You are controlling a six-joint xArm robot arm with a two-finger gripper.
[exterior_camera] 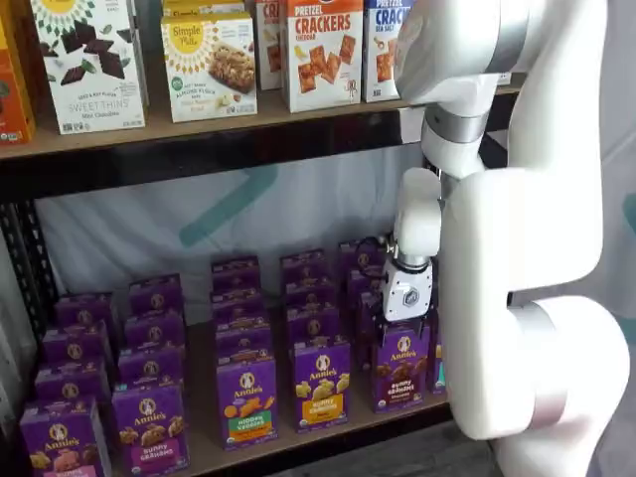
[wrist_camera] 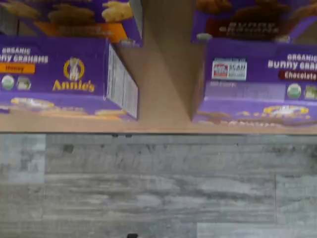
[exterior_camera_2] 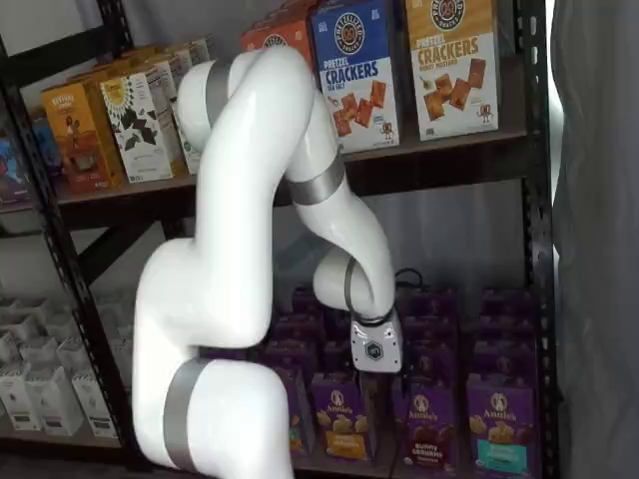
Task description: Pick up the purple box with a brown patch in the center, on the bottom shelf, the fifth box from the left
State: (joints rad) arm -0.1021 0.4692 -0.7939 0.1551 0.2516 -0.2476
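The purple box (exterior_camera: 401, 364) stands upright at the front edge of the bottom shelf (exterior_camera: 288, 437), a small Annie's carton with a round white logo near its top, dark brown bunny snacks pictured across the middle of its face and white "bunny grahams" lettering below them. In the wrist view the same carton (wrist_camera: 257, 82) is seen from above: its purple top panel carries white "Organic Bunny Grahams" text, a dark red "Chocolate" label, a small white and red scan panel and green organic seals, with brown snacks and a yellow-ringed logo just showing on its front face. A bare strip of tan shelf board (wrist_camera: 158, 99) separates it from the honey carton (wrist_camera: 64, 74), which bears an orange "Honey" band and a yellow Annie's logo; more purple cartons stand in rows behind both. In the other shelf view the chocolate carton (exterior_camera_2: 427, 424) sits between a carton with a yellow-orange lower band (exterior_camera_2: 341, 417) and one with lighter tan snacks and a teal band (exterior_camera_2: 499, 424). The gripper (exterior_camera: 407, 320) hangs from the white arm just above and slightly in front of the chocolate carton, not touching it, its white body plain in both shelf views (exterior_camera_2: 373, 367). Its black fingers are mostly lost against the dark cartons, so the pictures alone barely show them; the jaws stand spread wide and hold nothing. Grey wood-grain floor (wrist_camera: 158, 188) lies below the shelf's front rail.
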